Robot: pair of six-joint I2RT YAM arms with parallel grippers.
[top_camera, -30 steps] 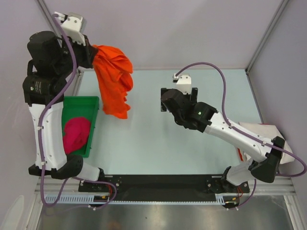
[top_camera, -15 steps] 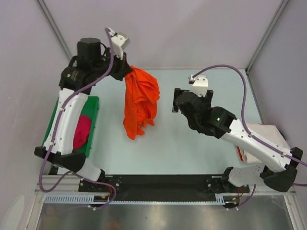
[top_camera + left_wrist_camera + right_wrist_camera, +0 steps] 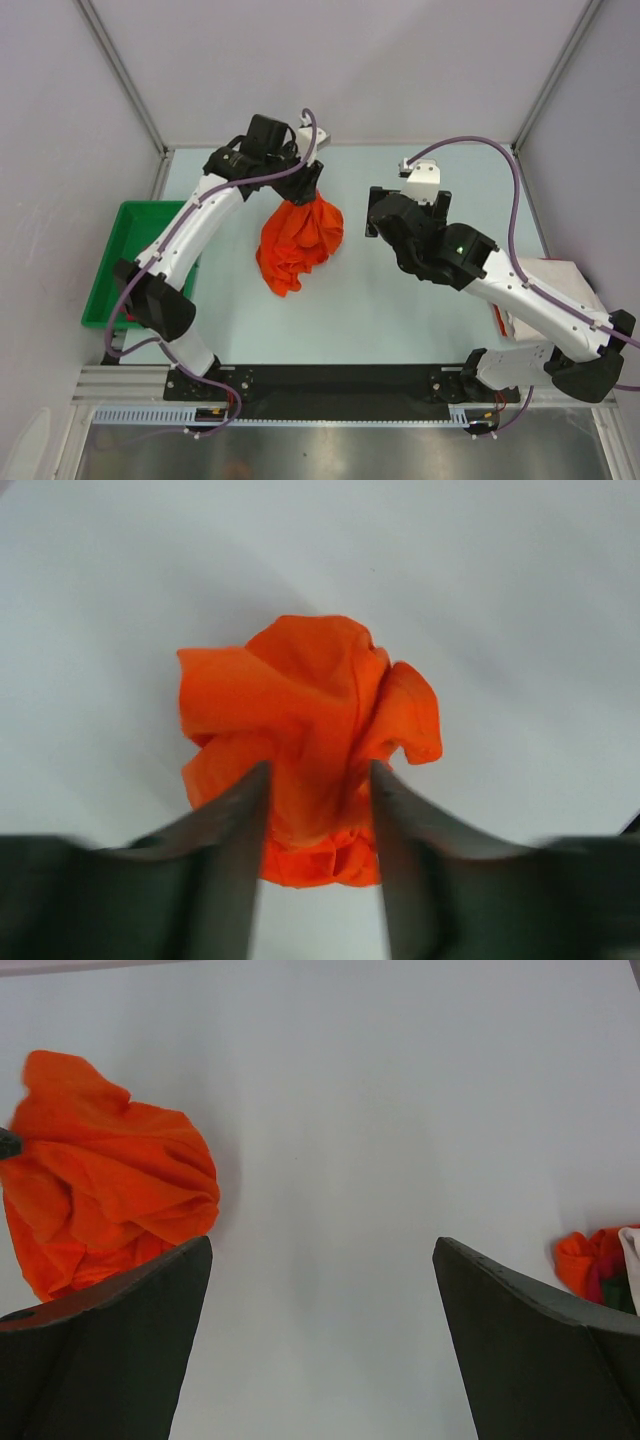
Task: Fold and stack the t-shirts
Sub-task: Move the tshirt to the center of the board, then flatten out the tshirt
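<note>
1. Near zone. The green tray [image 3: 118,250] sits at the left edge of the table [image 3: 400,320], in the middle left of the top view. The left arm partly covers it. At the right edge of the table, the off-white t-shirt [image 3: 555,270] lies partly under the right arm. The right wrist view shows white, magenta and orange cloth together at its right edge.

2. Middle zone. The orange t-shirt [image 3: 298,245] lies crumpled in a bunch on the table, at centre left of the top view, well apart from the tray.

3. Far zone. The left gripper [image 3: 318,770] hangs directly over the bunch, pointing down. Its fingers stand partly apart, and the top of the bunch sits in the gap between them. The right gripper [image 3: 322,1250] is spread wide, with only table surface between its fingers. It is to the right of the orange t-shirt and not touching it.
</note>
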